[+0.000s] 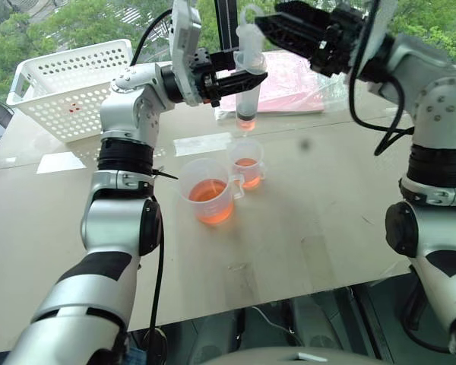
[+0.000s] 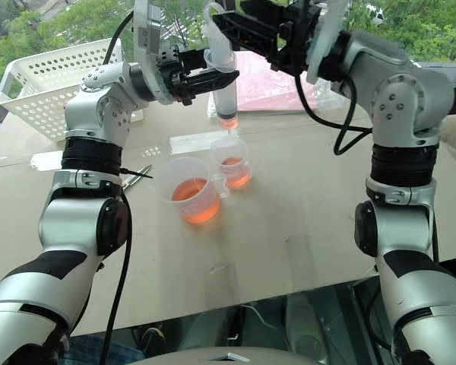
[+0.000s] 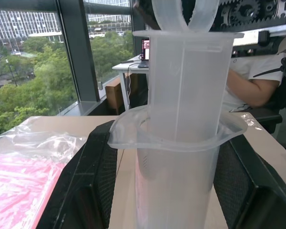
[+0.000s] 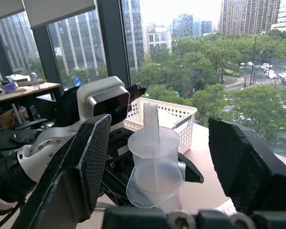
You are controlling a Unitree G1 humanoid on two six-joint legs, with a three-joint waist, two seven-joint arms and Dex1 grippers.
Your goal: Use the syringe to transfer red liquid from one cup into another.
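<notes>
1. Already loaded: syringe (image 1: 248, 80) carries a band of red liquid (image 1: 246, 120) near its tip, so drawing appears done, or partly done.
2. Held upright in the left gripper (image 1: 247, 78), black fingers clamped on the barrel just under the flange; tip pointing down, well above the table (image 1: 327, 220).
3. Spread wide at the plunger top: right gripper (image 1: 267, 25), fingers standing apart on either side of the plunger, touching nothing as far as can be told. Looks like a release after a pull or ahead of a push; cannot tell which.
4. Below the left gripper and somewhat nearer the robot: small cup (image 1: 247, 163) and big cup (image 1: 207, 192), touching side by side, both holding red liquid.
5. Not yet lined up, it seems: tip hangs beyond the small cup rather than squarely over it.
6. Left to do, by this reading: bring the tip over the small cup, close on the plunger, press the liquid out. More rounds possible, since the big cup keeps plenty.
</notes>
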